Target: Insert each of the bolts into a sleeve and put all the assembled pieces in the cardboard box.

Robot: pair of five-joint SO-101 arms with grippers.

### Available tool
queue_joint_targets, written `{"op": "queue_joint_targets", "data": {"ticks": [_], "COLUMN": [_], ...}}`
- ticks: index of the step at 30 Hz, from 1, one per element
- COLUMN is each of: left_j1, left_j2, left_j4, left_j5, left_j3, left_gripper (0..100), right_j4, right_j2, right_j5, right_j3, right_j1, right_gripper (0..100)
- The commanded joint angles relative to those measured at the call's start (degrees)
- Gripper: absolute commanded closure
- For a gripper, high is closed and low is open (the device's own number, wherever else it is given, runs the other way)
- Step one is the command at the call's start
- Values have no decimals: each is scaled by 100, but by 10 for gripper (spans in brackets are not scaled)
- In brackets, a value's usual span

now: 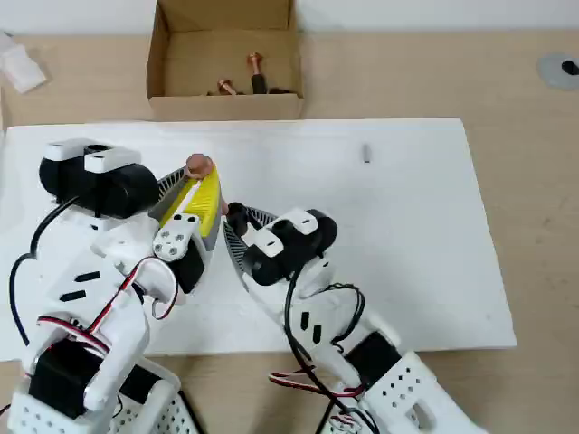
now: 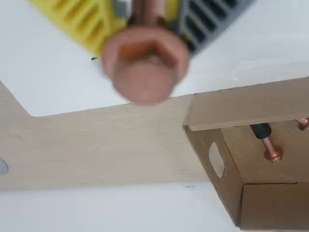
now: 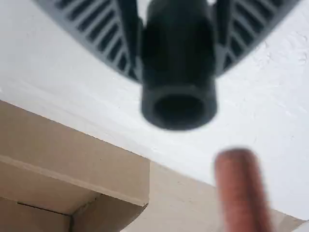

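Fingers of the left gripper (image 1: 200, 177) are clamped on a copper bolt (image 1: 199, 165) over the white board (image 1: 407, 235) on the bench (image 1: 529, 154); the right gripper (image 1: 235, 224) has its fingers pressed onto a black sleeve (image 3: 178, 72) just beside the bolt; the cardboard box (image 1: 156, 72) beyond the board holds assembled pieces (image 1: 256, 72)

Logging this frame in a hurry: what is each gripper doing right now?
Left gripper: shut on the copper bolt.
Right gripper: shut on the black sleeve.
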Motion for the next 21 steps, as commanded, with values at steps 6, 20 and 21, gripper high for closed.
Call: {"op": "queue_joint_targets", "data": {"ticks": [6, 20, 21], "left_j1": [360, 325, 325], "left_j2": [22, 22, 22], "left_j4": [-202, -404, -448], "left_j5": [26, -18, -18], "left_j3": [-105, 255, 308], "left_gripper": [995, 995, 995], "right_j4": [-185, -185, -185], "right_j2": [-101, -101, -101], "right_j5": [-35, -35, -35], "right_j3": [-22, -57, -57], "right_j1": [-84, -84, -84], "right_gripper": [989, 989, 989]}}
